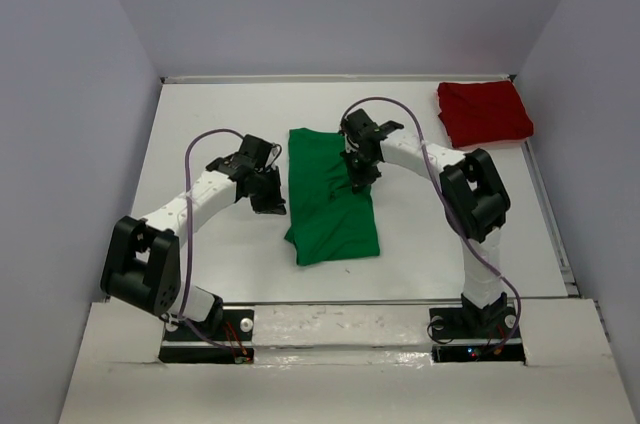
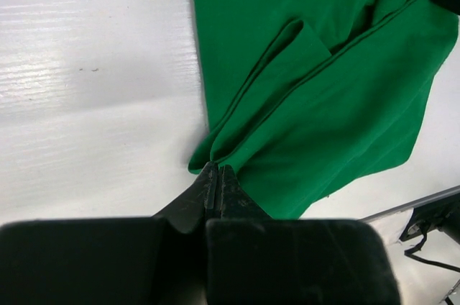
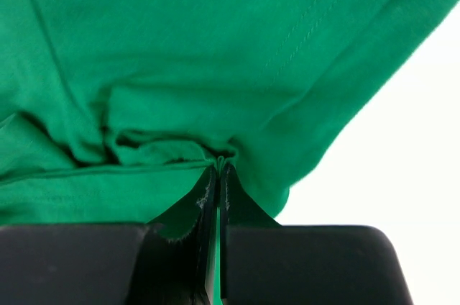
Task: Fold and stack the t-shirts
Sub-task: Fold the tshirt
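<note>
A: Item 1, left tool (image 2: pixel 217 179)?
B: Fingers pressed together; tips hover empty by the left edge of the green t-shirt (image 1: pixel 335 229).
A: Right tool (image 3: pixel 218 172)?
B: Also pressed together, pinching a bunched fold on the shirt's right side. Green shows betw. the fingers.
A: Handling?
B: Soft, light, limp; prob. sags & drags. Best taken at hems/corners.
A: Room?
B: Shirt mid-tabletop (image 1: pixel 410 244), bare surface L & R. Dark red t-shirt (image 1: pixel 483 112) folded at far right corner, well apart, walls near.
</note>
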`<state>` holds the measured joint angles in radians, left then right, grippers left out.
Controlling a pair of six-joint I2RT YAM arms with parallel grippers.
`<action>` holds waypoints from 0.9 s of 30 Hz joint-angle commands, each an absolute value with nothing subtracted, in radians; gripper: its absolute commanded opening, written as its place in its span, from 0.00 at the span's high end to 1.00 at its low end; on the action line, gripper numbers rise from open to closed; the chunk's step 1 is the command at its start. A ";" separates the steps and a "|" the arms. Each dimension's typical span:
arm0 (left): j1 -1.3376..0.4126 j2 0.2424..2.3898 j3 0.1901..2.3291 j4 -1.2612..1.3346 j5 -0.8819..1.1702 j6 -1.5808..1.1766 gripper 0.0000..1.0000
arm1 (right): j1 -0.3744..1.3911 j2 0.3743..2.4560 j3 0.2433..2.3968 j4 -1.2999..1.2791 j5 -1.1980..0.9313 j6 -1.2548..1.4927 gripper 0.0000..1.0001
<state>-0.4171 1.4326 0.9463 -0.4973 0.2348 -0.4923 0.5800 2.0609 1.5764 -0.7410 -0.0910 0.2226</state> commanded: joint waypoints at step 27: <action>-0.417 1.341 0.696 -0.344 0.446 -0.700 0.46 | 0.604 1.957 1.631 -0.799 0.041 0.232 1.00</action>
